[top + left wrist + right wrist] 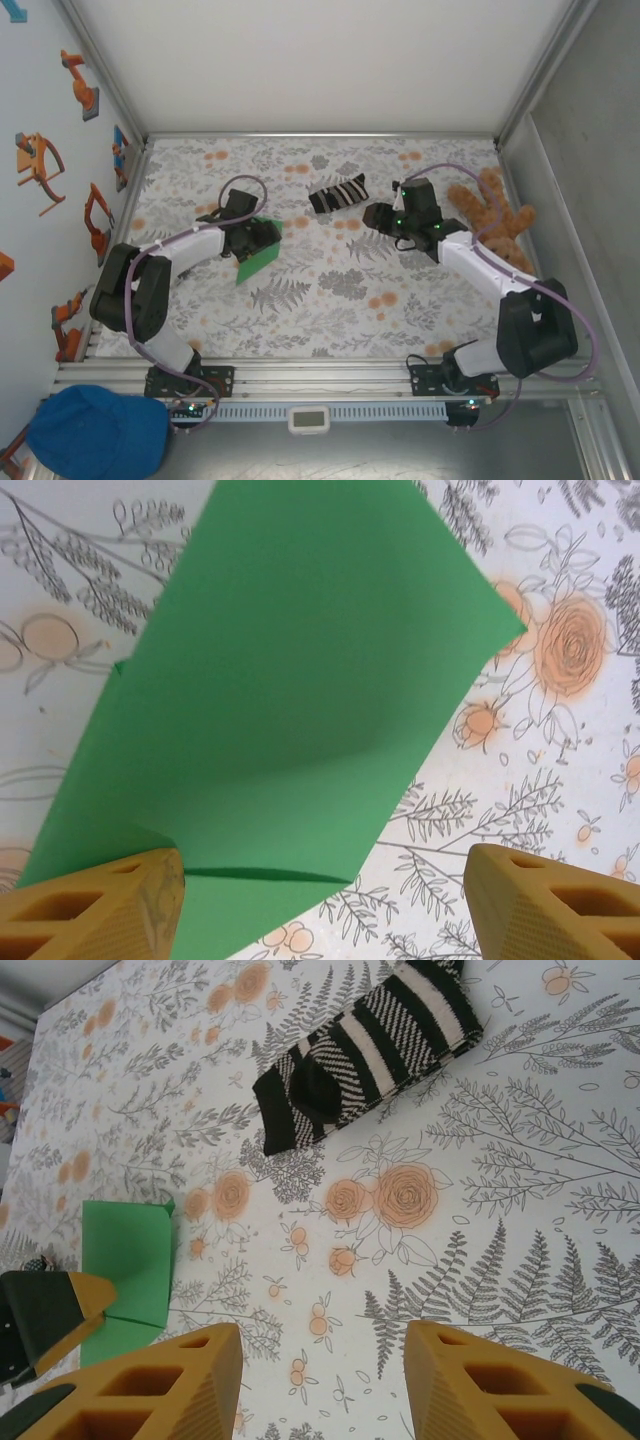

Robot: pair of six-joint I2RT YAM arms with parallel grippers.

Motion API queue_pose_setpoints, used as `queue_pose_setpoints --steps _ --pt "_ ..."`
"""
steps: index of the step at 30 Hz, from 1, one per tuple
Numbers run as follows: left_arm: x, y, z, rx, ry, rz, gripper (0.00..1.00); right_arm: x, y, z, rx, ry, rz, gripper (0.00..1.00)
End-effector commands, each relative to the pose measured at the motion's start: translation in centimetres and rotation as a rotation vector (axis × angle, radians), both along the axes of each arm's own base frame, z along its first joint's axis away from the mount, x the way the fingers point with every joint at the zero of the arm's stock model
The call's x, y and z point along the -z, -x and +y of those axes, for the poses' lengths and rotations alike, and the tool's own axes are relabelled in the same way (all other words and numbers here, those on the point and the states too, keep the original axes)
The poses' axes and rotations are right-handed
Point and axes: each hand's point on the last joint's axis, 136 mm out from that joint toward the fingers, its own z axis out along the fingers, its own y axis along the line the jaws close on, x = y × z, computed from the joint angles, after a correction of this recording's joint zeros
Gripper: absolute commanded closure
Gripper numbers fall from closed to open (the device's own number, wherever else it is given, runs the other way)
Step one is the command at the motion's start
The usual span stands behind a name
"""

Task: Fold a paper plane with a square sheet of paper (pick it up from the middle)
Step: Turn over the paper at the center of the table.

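Observation:
The square sheet of paper (290, 700) is bright green and lies folded on the flowered table, with one flap raised a little along a crease. My left gripper (325, 905) hovers over its near edge with jaws wide apart, open. Its left finger (95, 910) overlaps the paper and the right finger (555, 900) is over bare table. From above, the left gripper (262, 240) covers part of the paper (252, 262). My right gripper (378, 216) is at centre right and stands open (320, 1390) with nothing between its fingers. The paper (125, 1260) lies to its left.
A black-and-white striped sock (338, 193) lies at the back middle, just ahead of the right gripper (370, 1045). A brown teddy bear (497, 225) sits at the right edge beside the right arm. Metal frame rails (320, 135) bound the table.

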Motion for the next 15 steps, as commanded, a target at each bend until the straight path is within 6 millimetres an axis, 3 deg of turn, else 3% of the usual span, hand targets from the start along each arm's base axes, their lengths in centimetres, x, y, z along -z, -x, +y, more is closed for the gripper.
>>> queue_pose_setpoints --steps 1,6,11,15 --pt "-0.1 -0.5 0.6 0.01 -0.038 -0.011 0.26 -0.6 -0.5 0.4 -0.008 -0.02 0.007 0.54" --pt "1.0 -0.5 1.1 0.014 -0.072 0.012 0.26 -0.2 -0.6 0.7 -0.012 -0.024 0.023 0.54" --pt "1.7 -0.9 -0.8 0.126 -0.046 0.04 0.27 0.0 -0.6 0.8 -0.019 -0.021 0.037 0.55" --pt "2.4 0.0 -2.5 0.193 -0.007 0.064 0.29 0.1 -0.5 0.5 -0.007 -0.009 0.038 0.55"
